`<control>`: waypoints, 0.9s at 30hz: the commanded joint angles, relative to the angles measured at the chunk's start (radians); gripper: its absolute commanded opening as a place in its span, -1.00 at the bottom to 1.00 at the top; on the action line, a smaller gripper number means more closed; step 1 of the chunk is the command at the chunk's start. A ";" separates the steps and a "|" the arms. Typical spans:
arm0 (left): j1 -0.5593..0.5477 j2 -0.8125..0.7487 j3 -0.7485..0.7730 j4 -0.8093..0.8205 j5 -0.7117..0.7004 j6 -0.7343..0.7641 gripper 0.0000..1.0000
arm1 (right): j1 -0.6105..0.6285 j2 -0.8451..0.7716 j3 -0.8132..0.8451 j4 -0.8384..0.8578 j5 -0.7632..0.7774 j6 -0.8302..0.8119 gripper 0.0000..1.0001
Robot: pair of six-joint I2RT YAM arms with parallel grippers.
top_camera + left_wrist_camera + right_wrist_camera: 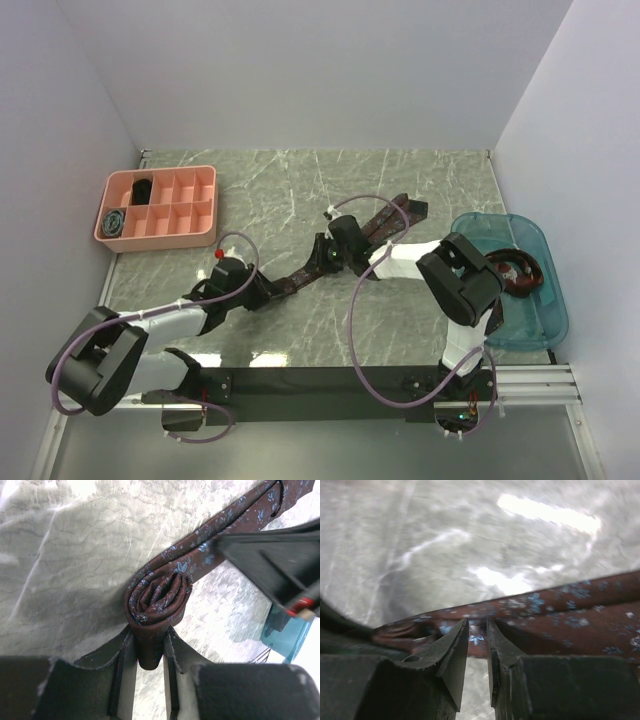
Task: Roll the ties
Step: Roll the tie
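The maroon tie (385, 220) lies on the worktop (300, 190) in the middle of the top view. One end is wound into a small coil (157, 597) at the lower left. The left tool (150, 640) is clamped on the coil. The right tool (477, 632) sits on the flat part of the tie, near the coil. Its 2 fingers are close together with a thin gap. I cannot tell if they pinch the cloth or only press on it.

The step looks like winding the coil along the flat part. To do it well, the left tool should grip tight and turn straight along the tie, so the edges stack neatly. The right tool should hold the cloth flat and snug, so no loose loops form.

The tie's long line runs slantwise, from lower left to upper right. Its wider end points to the upper right.

A pink tray (212, 210) in the upper left holds 2 rolled ties (115, 222). A blue bin (530, 322) on the right holds a loose tie (515, 272).
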 commanded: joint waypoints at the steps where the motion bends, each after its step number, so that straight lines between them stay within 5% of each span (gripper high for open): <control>1: -0.005 -0.034 -0.008 0.029 -0.029 -0.009 -0.46 | -0.013 0.044 -0.022 0.003 0.038 0.081 -0.43; 13: -0.005 -0.194 -0.047 -0.106 -0.182 -0.086 -0.53 | -0.054 0.061 -0.110 0.008 0.105 0.139 -0.44; 27: -0.005 -0.106 0.012 -0.162 -0.167 -0.115 -0.60 | 0.023 -0.106 -0.066 0.099 -0.077 -0.038 -0.41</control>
